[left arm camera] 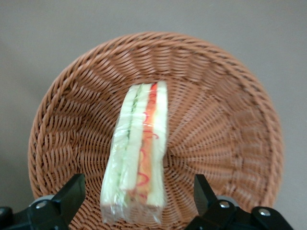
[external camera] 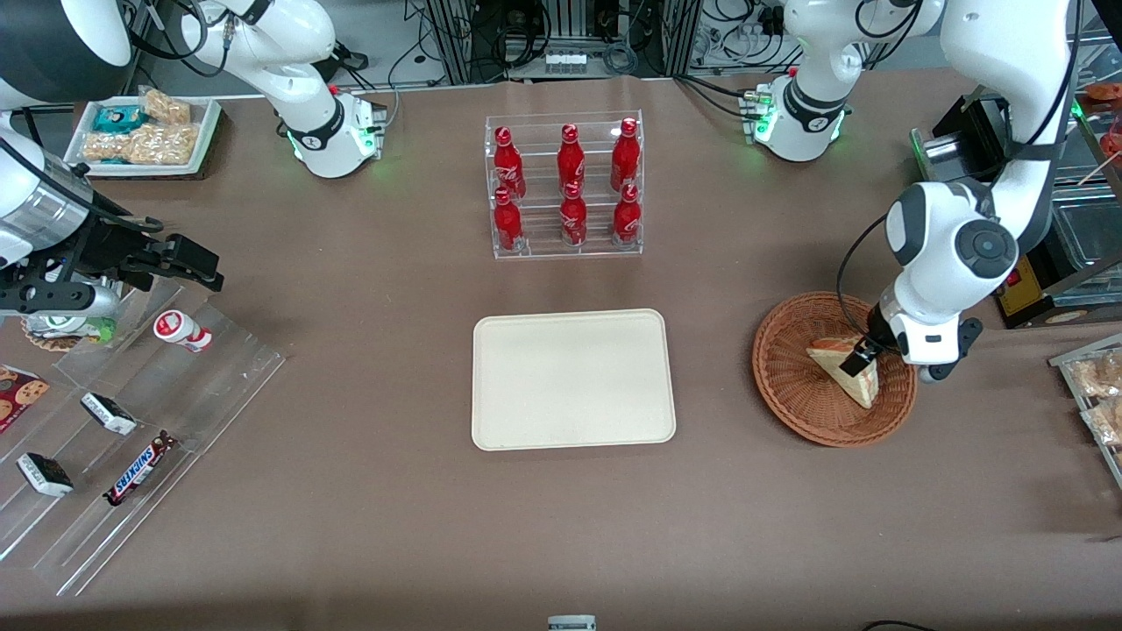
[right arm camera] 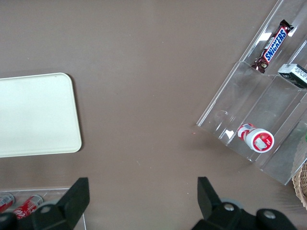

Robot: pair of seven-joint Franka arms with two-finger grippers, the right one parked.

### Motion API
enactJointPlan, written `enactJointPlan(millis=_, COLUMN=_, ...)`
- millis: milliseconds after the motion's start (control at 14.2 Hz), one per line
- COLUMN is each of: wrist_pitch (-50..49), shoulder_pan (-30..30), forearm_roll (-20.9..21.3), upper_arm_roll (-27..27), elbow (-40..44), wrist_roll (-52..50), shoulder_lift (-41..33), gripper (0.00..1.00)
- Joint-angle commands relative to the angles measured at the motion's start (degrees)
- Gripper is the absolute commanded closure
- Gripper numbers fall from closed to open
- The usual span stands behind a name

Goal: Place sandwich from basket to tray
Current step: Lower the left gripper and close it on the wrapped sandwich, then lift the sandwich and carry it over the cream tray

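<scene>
We see the end effector of the working arm lowered over the basket, which sits on the brown desk toward the working arm's end. In the left wrist view the two dark fingers are spread wide, one on either side of the sandwich, with clear gaps between each fingertip and the bread; we judge the end effector to be open and holding nothing.

The sandwich lies in the basket, resting on the woven floor. It is wrapped in clear film, and its cut edge faces the wrist camera, showing pale bread with green and red filling layers running along its length. From the front we see it as a cream wedge, with the fingers just above its upper end.

The tray lies flat on the desk near the middle, well apart from the basket, and bare. Farther from the front camera than the tray stands a clear rack of red bottles. Toward the parked arm's end of the desk, clear stepped racks carry a Snickers bar and a small red-and-white bottle.
</scene>
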Motion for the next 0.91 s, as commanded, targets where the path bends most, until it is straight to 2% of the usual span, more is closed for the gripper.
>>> enactJointPlan(millis=0, wrist_pitch=1.1, shoulder_pan=1.0, forearm_roll=0.8, upper_arm_roll=-0.4, elbow=0.6, wrist_roll=-2.4, shoulder_lift=2.1, gripper=0.18)
enactJointPlan(millis=70, wrist_pitch=1.0, shoulder_pan=1.0, forearm_roll=0.8, upper_arm_roll=-0.4, elbow=0.6, wrist_roll=-2.6, shoulder_lift=2.2, gripper=0.6)
enactJointPlan(millis=140, wrist_pitch=0.6, shoulder_pan=0.9, forearm_roll=0.8, upper_arm_roll=-0.4, elbow=0.6, wrist_roll=-2.5, shoulder_lift=1.8, gripper=0.88)
enactJointPlan(millis=211, wrist_pitch=0.1, shoulder_pan=0.7, forearm_roll=0.9, upper_arm_roll=-0.5, elbow=0.7, wrist_roll=-2.0, shoulder_lift=1.4, gripper=0.95)
enactJointPlan(millis=351, wrist_pitch=-7.3, shoulder_pan=0.3, forearm_roll=2.8, upper_arm_roll=-1.0, elbow=4.2, wrist_roll=-1.6, shoulder_lift=0.5, gripper=0.98)
enactJointPlan(millis=561, wrist_pitch=-20.6, shoulder_pan=-4.4, forearm_roll=2.8, upper_arm_roll=-1.3, elbow=16.0, wrist_roll=-1.1, shoulder_lift=2.5, gripper=0.99)
enactJointPlan(millis=702, wrist_pitch=-22.1, shoulder_pan=-9.2, forearm_roll=2.3, upper_arm_roll=-1.3, elbow=20.3, wrist_roll=-0.8, shoulder_lift=4.0, gripper=0.99)
enactJointPlan(millis=842, wrist_pitch=-21.7, shoulder_pan=-14.1, forearm_roll=2.3, upper_arm_roll=-1.9, elbow=23.9, wrist_roll=4.8, shoulder_lift=6.8, gripper=0.96)
